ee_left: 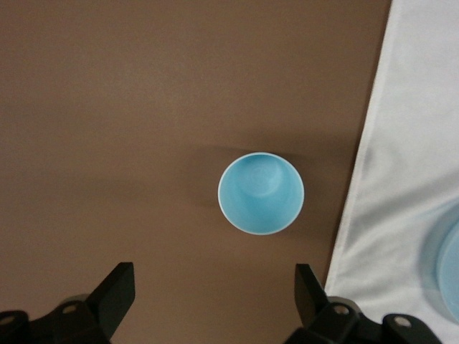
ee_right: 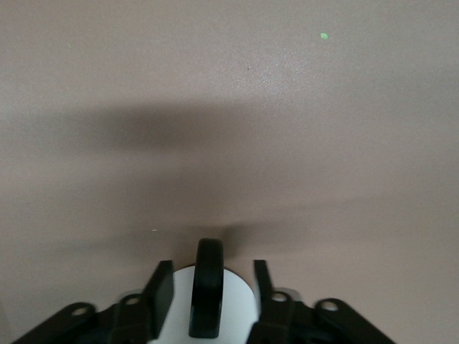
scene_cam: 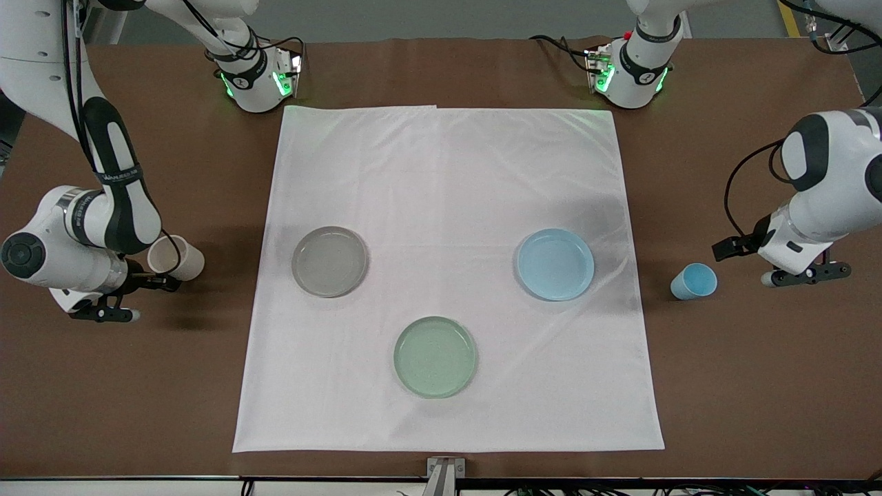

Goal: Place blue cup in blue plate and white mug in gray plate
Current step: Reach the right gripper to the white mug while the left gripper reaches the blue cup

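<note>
The white mug [scene_cam: 180, 257] with a dark handle [ee_right: 208, 294] sits tilted between my right gripper's [scene_cam: 162, 273] fingers over the brown table, at the right arm's end; the gripper [ee_right: 211, 269] is shut on it. The gray plate [scene_cam: 329, 261] lies on the white cloth nearest that gripper. The blue cup [scene_cam: 694, 281] stands upright on the brown table at the left arm's end, beside the cloth's edge. My left gripper [scene_cam: 732, 246] is open and empty above the table beside the cup; in the left wrist view the cup [ee_left: 261, 193] lies ahead of the gripper [ee_left: 214, 272]. The blue plate [scene_cam: 555, 264] lies on the cloth near the cup.
A pale green plate [scene_cam: 435, 357] lies on the white cloth [scene_cam: 448, 172], nearer the front camera than the other two plates. The arms' bases [scene_cam: 258, 79] stand along the table's back edge.
</note>
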